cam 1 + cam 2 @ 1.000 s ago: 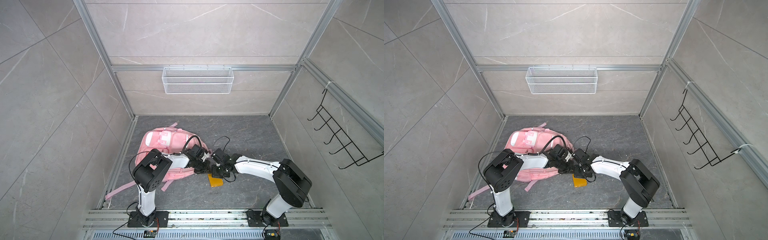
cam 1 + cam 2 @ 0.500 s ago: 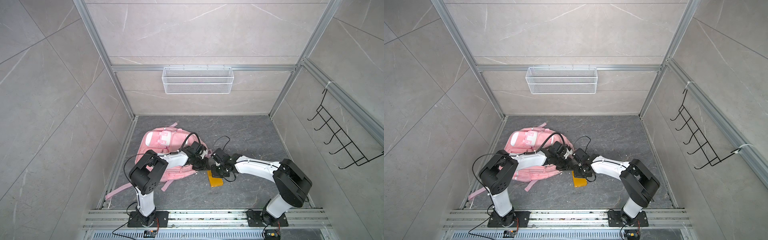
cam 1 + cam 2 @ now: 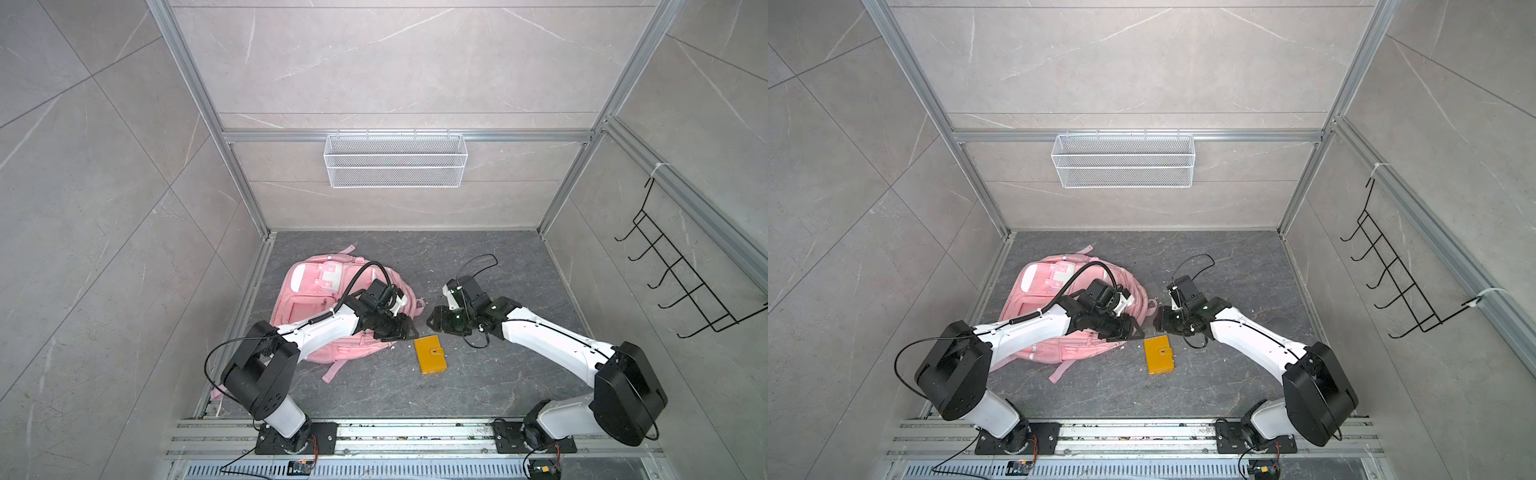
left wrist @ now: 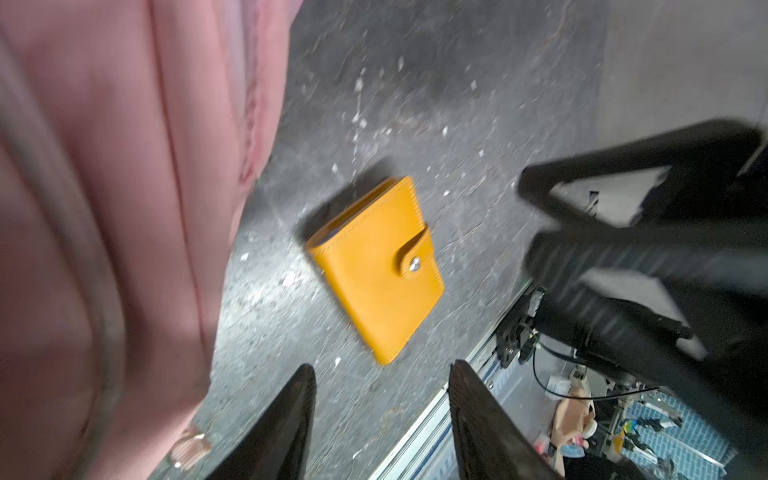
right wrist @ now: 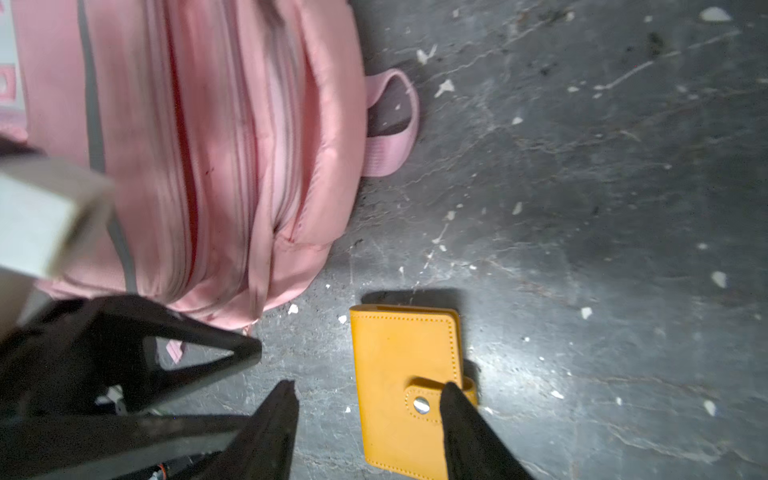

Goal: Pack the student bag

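The pink student bag (image 3: 309,291) lies flat on the dark floor (image 3: 478,386), partly under the left arm (image 3: 320,328), while left gripper (image 4: 380,372) and right gripper (image 5: 368,386) hang spread and empty near a yellow wallet (image 3: 432,355) just beside it.

Top views overlook everything from above; wrist views closely share wallet (image 5: 399,357).

Pink student bag (image 3: 305,297); mustard-yellow wallet (image 3: 432,355); dark grey veined floor (image 3: 478,386); white mesh basket (image 3: 395,166).

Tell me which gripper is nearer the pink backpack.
Left. The left gripper hovers right at the student bag's side; the right gripper is a gap away from it, over by the yellow wallet.
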Controlling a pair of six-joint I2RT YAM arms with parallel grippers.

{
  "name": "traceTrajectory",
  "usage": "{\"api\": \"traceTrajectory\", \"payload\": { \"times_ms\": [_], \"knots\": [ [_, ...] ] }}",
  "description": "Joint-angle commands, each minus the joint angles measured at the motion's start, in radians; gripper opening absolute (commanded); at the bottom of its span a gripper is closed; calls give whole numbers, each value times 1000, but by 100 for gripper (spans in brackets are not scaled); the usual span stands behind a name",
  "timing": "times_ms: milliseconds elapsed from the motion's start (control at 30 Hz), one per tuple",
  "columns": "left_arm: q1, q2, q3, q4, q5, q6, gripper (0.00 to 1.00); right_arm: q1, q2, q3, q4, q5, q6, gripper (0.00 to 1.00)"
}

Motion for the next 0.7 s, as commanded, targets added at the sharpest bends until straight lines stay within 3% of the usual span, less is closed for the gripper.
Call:
{"api": "traceTrajectory", "payload": {
  "times_ms": [0, 367, 600, 667],
  "knots": [
    [-22, -9, -12, 10, 40, -31, 55, -38, 5, -48, -35, -72, -49, 60],
    [-91, 96, -139, 337, -45, -281, 55, -49, 100, -120, -35, -146, -117, 56],
    [-135, 168, -171, 470, -81, -347, 54, -48, 135, -169, -10, -177, -120, 38],
    [-149, 193, -177, 522, -89, -367, 53, -49, 139, -177, -2, -183, -122, 37]
  ]
}}
